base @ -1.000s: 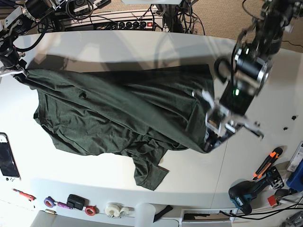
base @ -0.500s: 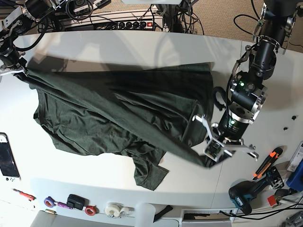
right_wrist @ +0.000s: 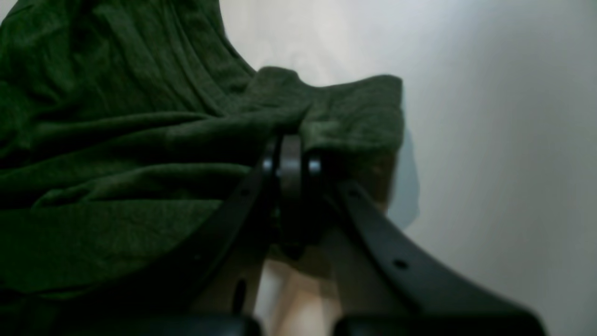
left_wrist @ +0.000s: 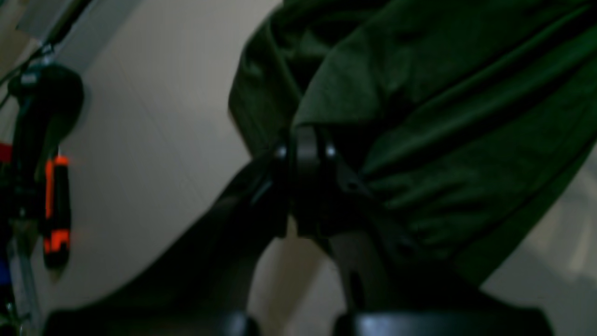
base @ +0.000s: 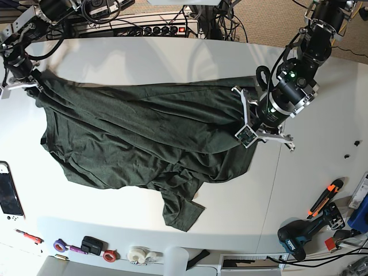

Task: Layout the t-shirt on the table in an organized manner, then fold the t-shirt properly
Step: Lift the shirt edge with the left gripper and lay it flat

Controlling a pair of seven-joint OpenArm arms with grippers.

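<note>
The layout step is in hand: the t-shirt [base: 138, 138] lies rumpled across the table [base: 172, 57]. The right gripper [base: 24, 86], upper left, and the left gripper [base: 248, 133], right of centre, each pinch an edge. Next, draw it taut and flatten the bunched lower folds.

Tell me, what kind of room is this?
Probably a robot lab or workshop. A power drill and rolls of tape sit on the white table, and a power strip with tangled cables lies behind it.
</note>
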